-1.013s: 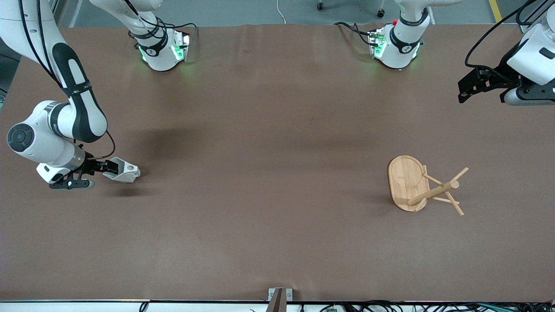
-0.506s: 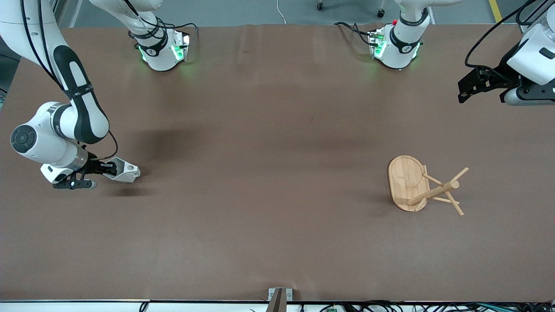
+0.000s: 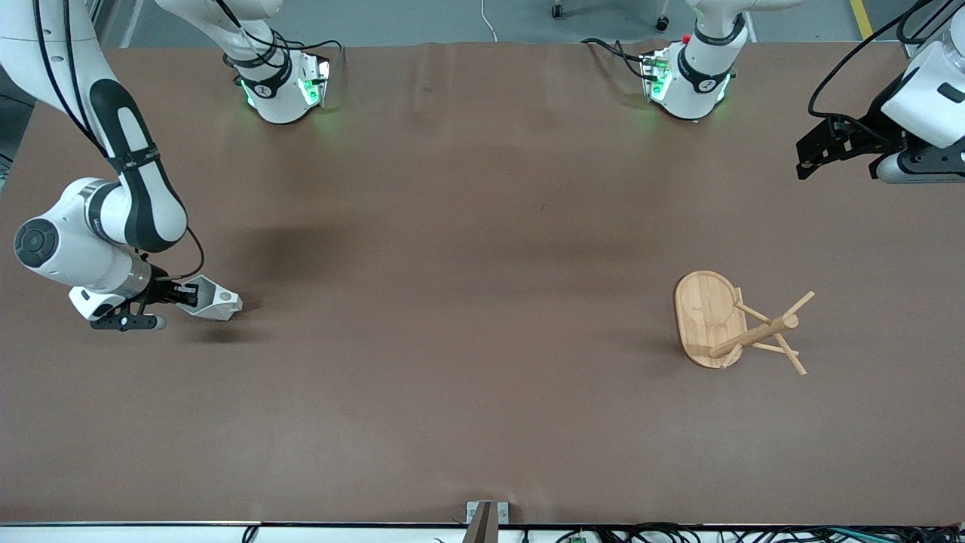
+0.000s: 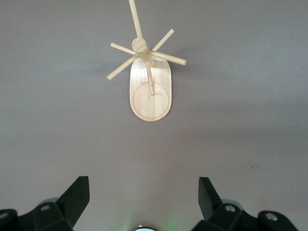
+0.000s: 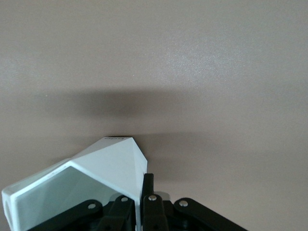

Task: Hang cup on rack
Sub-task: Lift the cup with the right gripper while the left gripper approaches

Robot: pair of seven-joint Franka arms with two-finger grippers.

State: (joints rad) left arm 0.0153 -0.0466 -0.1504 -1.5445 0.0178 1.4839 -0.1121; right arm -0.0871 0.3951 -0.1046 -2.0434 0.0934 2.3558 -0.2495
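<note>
The white faceted cup (image 3: 213,299) stands upright on the table at the right arm's end, its mouth turned toward my right gripper (image 3: 188,296). That gripper is shut on the cup's rim, one finger inside the mouth and one outside, as the right wrist view shows on the cup (image 5: 103,168) with the right gripper (image 5: 142,199). The bamboo rack (image 3: 735,324) stands upright toward the left arm's end, post pointing up and pegs pointing outward. My left gripper (image 3: 840,154) hangs open over the table's edge at the left arm's end, looking at the rack (image 4: 149,79); left gripper (image 4: 143,195).
Both arm bases (image 3: 283,83) (image 3: 690,79) stand along the table's edge farthest from the front camera. A small metal bracket (image 3: 486,516) sits at the nearest edge. Brown tabletop (image 3: 467,302) lies between cup and rack.
The right gripper's fingers have closed onto the cup's rim, and the cup shifted slightly toward the gripper. The left arm and the rack have not moved.
</note>
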